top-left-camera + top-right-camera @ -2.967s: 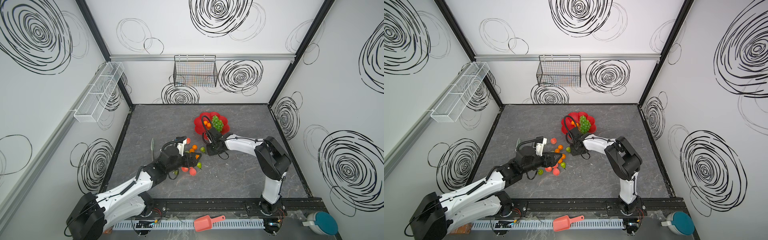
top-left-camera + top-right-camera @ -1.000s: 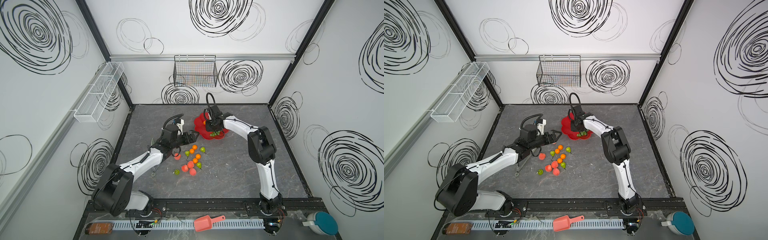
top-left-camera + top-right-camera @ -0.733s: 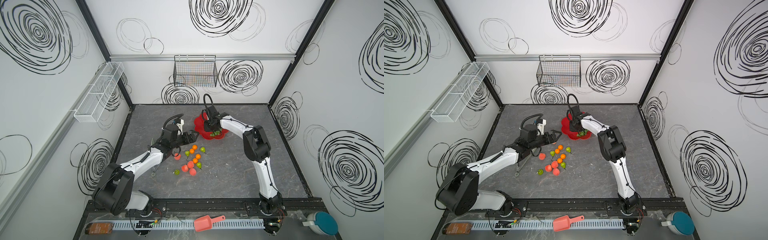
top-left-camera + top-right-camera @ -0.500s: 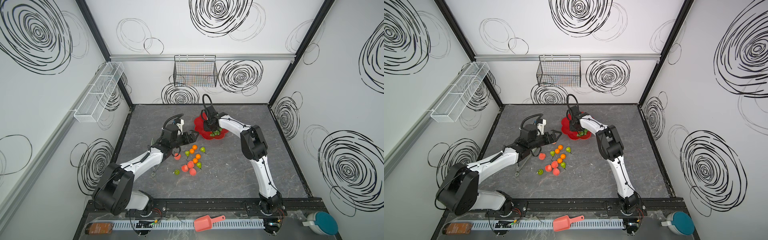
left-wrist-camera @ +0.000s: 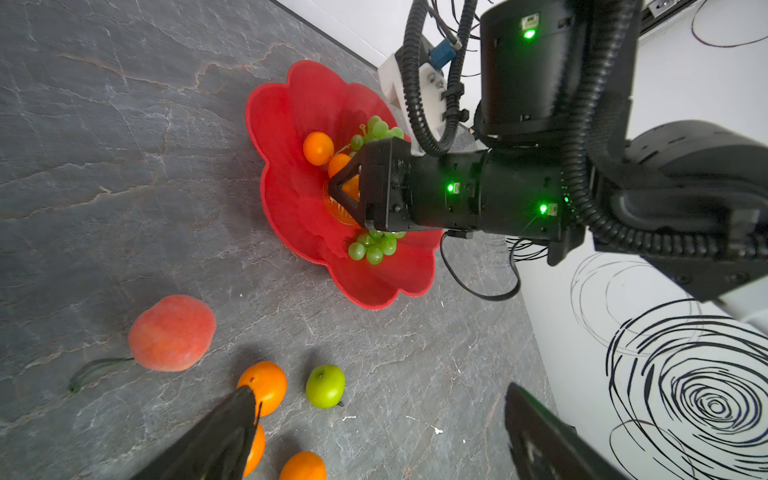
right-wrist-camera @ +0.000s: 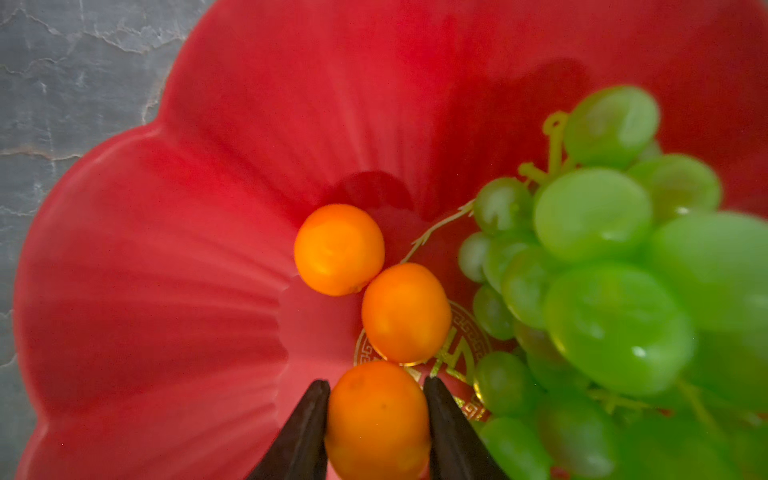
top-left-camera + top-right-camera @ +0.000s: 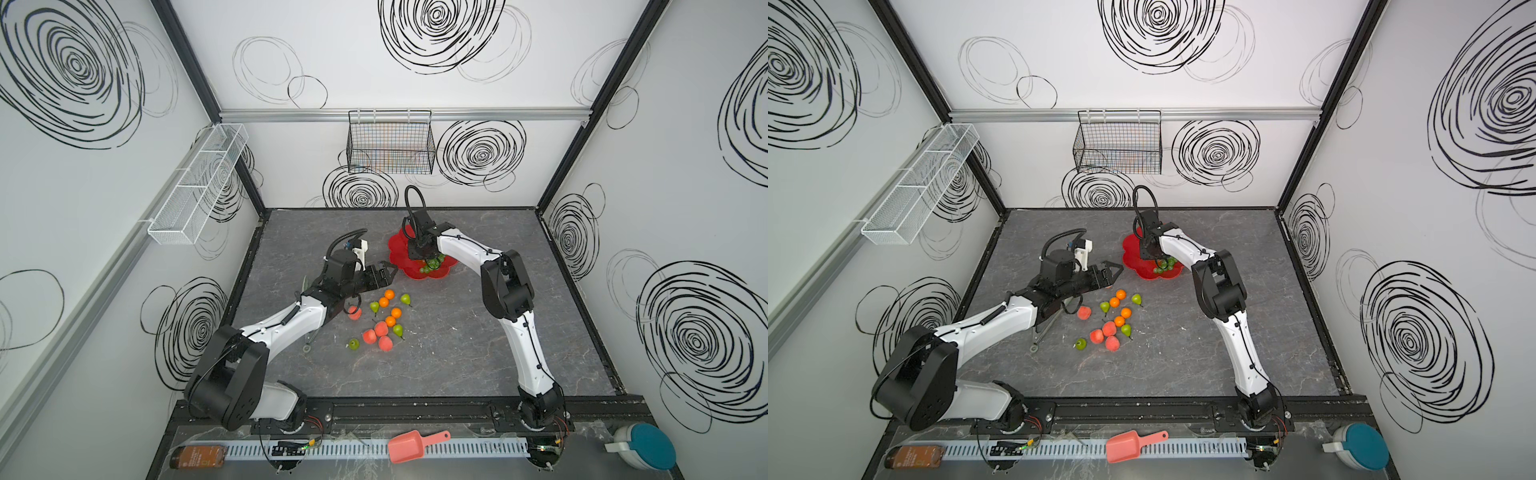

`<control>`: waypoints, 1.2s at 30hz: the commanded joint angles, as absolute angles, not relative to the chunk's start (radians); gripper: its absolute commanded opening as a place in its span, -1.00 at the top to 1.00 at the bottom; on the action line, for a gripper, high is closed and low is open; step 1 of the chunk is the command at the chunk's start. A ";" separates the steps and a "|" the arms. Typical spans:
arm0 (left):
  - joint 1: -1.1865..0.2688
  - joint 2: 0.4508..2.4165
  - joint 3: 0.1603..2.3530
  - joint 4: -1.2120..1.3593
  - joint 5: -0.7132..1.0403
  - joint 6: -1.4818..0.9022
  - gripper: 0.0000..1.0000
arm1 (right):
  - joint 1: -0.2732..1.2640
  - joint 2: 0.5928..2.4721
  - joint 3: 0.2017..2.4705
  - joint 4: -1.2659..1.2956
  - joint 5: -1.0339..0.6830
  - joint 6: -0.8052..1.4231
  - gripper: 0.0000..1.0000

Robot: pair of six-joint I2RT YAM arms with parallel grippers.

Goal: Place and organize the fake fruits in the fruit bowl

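Scanning both top views, finds grapes (image 7: 432, 264) in the fruit bowl (image 7: 399, 249), about a dozen loose fruits (image 7: 381, 328) on the bench (image 7: 457, 353) by the spread, empty left tool (image 7: 387, 272); left wrist view: oranges (image 5: 318, 148) in that bowl; right wrist view: three, nearest orange (image 6: 376, 419) flanked by the right tool (image 6: 376, 384), grip impossible to tell.

fruit bowl (image 6: 166, 291): glossy red plastic, smooth, faintly ribbed. grapes (image 6: 602, 249): translucent green, shiny. oranges (image 6: 338, 249): matt, finely dimpled. tabletop (image 5: 124, 166): grey stone-look, matt.
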State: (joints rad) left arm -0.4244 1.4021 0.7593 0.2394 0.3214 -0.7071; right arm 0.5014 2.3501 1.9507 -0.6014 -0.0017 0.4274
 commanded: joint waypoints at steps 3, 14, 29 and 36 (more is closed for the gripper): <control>-0.419 1.395 0.749 0.286 0.331 -0.699 -0.92 | 0.496 2.367 1.974 -0.633 0.025 0.431 0.10; -0.422 1.327 0.748 0.227 0.316 -0.689 -0.92 | 0.503 2.303 2.013 -0.661 0.007 0.410 0.07; -0.450 0.980 0.587 0.002 0.223 -0.703 -0.92 | 0.674 1.905 1.587 -0.481 0.005 0.407 0.09; -0.482 0.835 0.467 -0.022 0.205 -0.776 -0.92 | 0.758 1.861 1.480 -0.485 -0.035 0.448 0.11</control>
